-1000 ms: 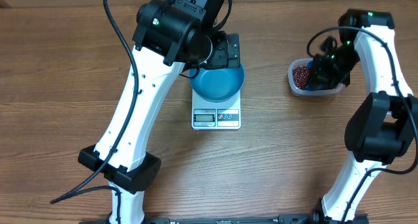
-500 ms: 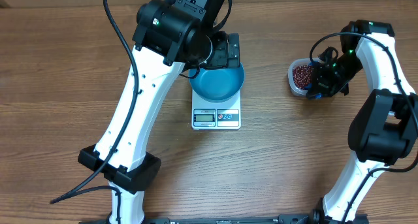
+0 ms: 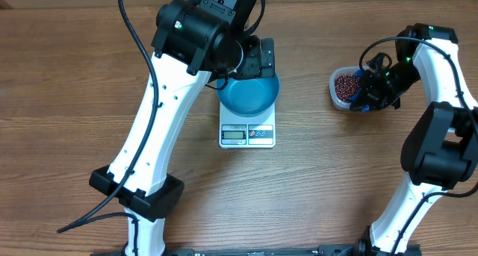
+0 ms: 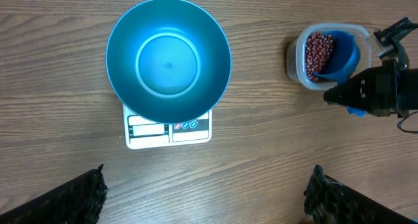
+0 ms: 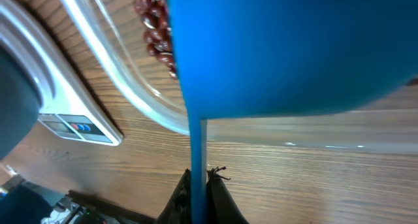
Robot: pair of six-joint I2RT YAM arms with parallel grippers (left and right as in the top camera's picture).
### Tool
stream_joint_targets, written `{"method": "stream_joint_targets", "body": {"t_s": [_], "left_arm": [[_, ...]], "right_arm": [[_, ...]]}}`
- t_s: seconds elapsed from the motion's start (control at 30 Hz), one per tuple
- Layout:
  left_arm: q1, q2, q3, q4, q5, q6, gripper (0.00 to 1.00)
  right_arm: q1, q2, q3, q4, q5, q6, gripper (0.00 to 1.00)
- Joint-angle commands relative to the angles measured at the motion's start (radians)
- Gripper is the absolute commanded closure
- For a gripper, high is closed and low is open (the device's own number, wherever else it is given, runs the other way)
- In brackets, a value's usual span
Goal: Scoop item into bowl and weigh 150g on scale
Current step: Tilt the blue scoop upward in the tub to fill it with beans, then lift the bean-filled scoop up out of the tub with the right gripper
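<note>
Hovering above the bowl (image 3: 249, 94), the left gripper (image 4: 206, 181) has its jaws spread wide and holds nothing. Its two dark fingers (image 4: 72, 198) show at the lower corners of the left wrist view. The bowl sits on the scale (image 3: 247, 134) just above the centre of the overhead frame. It covers most of the platform, so only the edge with the display and buttons shows below it. The inside of the bowl shows plain blue.

The beans (image 3: 345, 85) lie in a clear tub (image 4: 294, 54) at the upper right of the overhead frame, well apart from the scale on the wooden table (image 3: 75, 99). In the left wrist view they are heaped in the tub's left half. A blue scoop (image 5: 287, 48) fills the tub's right half, touching the heap.

The right gripper (image 5: 198, 198) is pinched tight on the scoop's thin handle, at the bottom centre of the right wrist view. There the scoop's cup fills the upper right, and a few beans show at the top left of it.
</note>
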Motion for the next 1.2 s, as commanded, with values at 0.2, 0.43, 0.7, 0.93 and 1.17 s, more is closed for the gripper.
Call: {"method": "stream_joint_targets", "body": {"t_s": [0.2,0.43,0.7,0.93,1.17], "left_arm": [[0.004,0.0,0.021,-0.002,0.012,0.013,0.0],[0.004,0.0,0.021,-0.002,0.011,0.013,0.0],[0.004,0.0,0.021,-0.002,0.011,0.013,0.0],[0.004,0.0,0.021,-0.002,0.011,0.013,0.0],[0.004,0.0,0.021,-0.002,0.012,0.013,0.0]], "right_arm": [[-0.003,0.008,-0.001,-0.014,-0.092,-0.046,0.96],[-0.003,0.008,-0.001,-0.017,-0.104,-0.045,0.96],[-0.003,0.008,-0.002,-0.014,-0.152,-0.045,0.96],[-0.003,0.008,-0.002,-0.021,-0.166,-0.042,0.96],[-0.003,0.008,-0.002,-0.02,-0.166,-0.041,0.96]]}}
